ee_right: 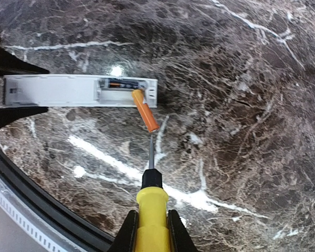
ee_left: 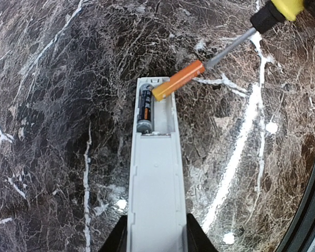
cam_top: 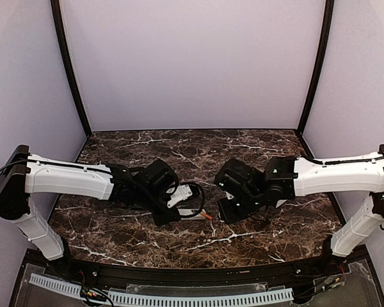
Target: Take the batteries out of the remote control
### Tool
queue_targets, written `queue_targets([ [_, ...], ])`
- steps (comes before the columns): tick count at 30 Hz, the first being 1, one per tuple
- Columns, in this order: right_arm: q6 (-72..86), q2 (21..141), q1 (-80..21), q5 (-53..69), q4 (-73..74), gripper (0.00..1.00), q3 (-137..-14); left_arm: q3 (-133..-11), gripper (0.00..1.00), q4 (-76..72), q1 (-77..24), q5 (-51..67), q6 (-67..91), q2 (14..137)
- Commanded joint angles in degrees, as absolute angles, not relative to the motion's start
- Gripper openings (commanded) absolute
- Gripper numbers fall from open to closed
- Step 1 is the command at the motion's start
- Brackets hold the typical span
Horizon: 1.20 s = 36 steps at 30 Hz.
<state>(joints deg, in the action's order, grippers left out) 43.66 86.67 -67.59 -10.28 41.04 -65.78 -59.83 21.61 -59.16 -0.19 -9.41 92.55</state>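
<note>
Left wrist: my left jaws clench the remote control point(ee_left: 156, 184), dark battery point(ee_left: 145, 107) in its bay, orange battery point(ee_left: 178, 80) tilted across the rim; right jaws grasp the screwdriver point(ee_right: 152, 210).

The desk point(cam_top: 256, 153) is dark stone with white lines. A long white remote control point(ee_left: 156, 189) is held above it, back side up. One orange battery point(ee_left: 178, 80) sticks out over its edge.

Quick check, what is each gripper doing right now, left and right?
Left gripper: closed on the remote control.
Right gripper: closed on the screwdriver.
</note>
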Motion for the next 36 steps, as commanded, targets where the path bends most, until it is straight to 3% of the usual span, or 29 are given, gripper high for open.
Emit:
queue_targets([
  [1, 44.3, 87.3, -67.4, -14.0, 45.1, 0.0, -64.5, -60.5, 0.0, 23.9, -59.5, 1.2, -10.0, 91.2],
  [22, 44.6, 85.6, -67.3, -14.6, 45.1, 0.0, -64.5, -60.4, 0.0, 23.9, -59.5, 1.2, -9.8, 90.3],
  [36, 43.4, 75.3, -67.4, -16.0, 45.1, 0.0, -62.7, -54.2, 0.0, 13.4, -59.5, -6.0, -14.7, 80.5],
])
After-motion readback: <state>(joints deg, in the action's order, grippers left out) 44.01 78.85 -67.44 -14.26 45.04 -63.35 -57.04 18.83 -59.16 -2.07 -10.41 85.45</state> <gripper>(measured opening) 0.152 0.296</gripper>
